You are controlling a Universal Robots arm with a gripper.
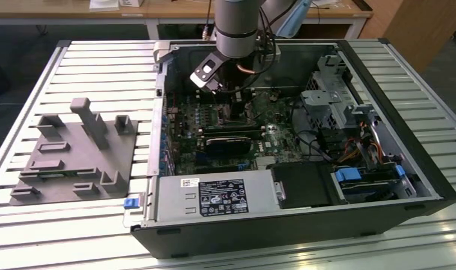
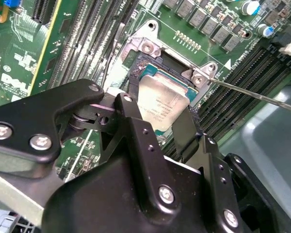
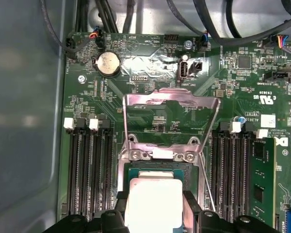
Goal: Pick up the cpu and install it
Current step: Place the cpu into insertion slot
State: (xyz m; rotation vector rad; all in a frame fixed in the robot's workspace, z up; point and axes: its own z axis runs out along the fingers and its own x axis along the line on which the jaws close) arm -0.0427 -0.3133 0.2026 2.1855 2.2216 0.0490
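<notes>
The cpu (image 2: 161, 102), a small square chip with a silver-grey top, sits between my two black fingers (image 2: 130, 116) in both wrist views. It lies at or just over the open motherboard socket (image 2: 146, 46), and I cannot tell whether it is fully seated. My gripper (image 2: 157, 114) is shut on the cpu (image 3: 153, 200). The socket's metal load plate (image 3: 169, 104) stands flipped open beyond the socket, and its thin lever (image 2: 254, 93) sticks out to the side. In the exterior view my gripper (image 1: 231, 93) reaches down into the open computer case (image 1: 407, 185) over the board.
A grey fixture plate (image 1: 70, 152) with upright pegs lies on the slatted table at the exterior view's left. Inside the case are a black card (image 1: 229, 140), a power supply (image 1: 212, 198), drive cages (image 1: 329, 101) and cables. Memory slots (image 3: 87, 165) flank the socket.
</notes>
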